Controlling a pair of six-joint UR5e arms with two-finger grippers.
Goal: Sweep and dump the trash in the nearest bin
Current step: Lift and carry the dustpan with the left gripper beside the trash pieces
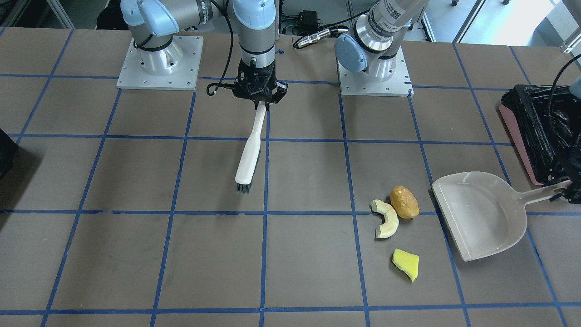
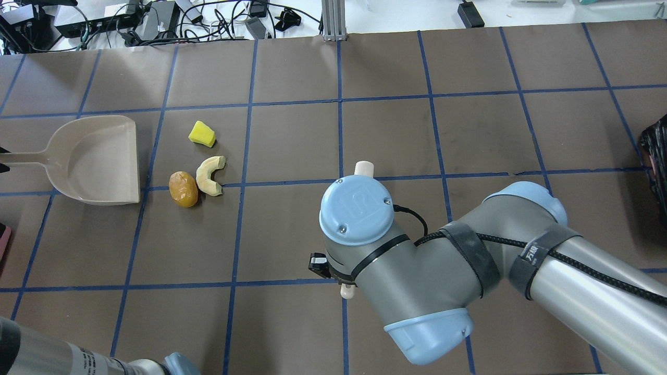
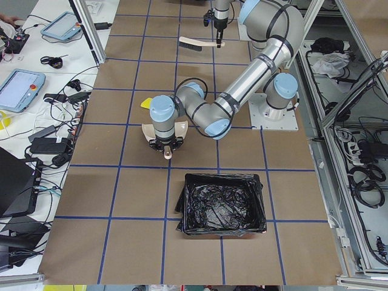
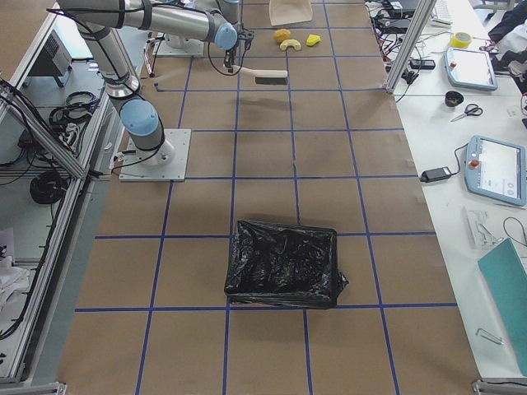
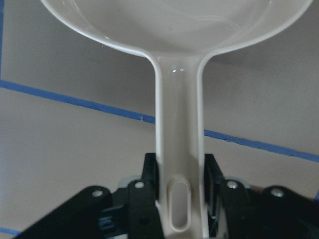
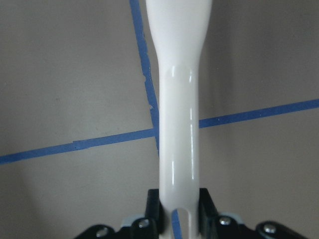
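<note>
Facing the robot, with its base at twelve o'clock, I see the right gripper (image 1: 260, 96) clamped on the end of a white plastic hand brush (image 1: 248, 156). Its dark bristles point toward six o'clock. I cannot tell whether they touch the brown table (image 1: 136, 254). The left gripper (image 5: 180, 181) is closed around the handle of a beige plastic dustpan (image 1: 481, 218), whose open lip faces nine o'clock.

The trash lies just off that lip. A brown potato-like lump (image 1: 404, 202) is nearest, with a pale curved rind slice (image 1: 386, 219) just beside it at its eight o'clock. A yellow wedge (image 1: 406, 264) sits a little apart at six o'clock. The pink-sided bin (image 1: 529, 127), lined with crinkled black plastic, stands near the dustpan at its one o'clock.

The sweep looks not yet begun, since the brush is well away at ten o'clock of the scraps. To do it well, I would carry the brush round to their nine o'clock side and set the bristles firmly on the table. Then I would draw it toward three o'clock in a slow stroke, with the dustpan's lip pressed flat so nothing slides under. The round lump may roll off line, so the brush should meet it squarely. The wedge probably needs its own pass.
</note>
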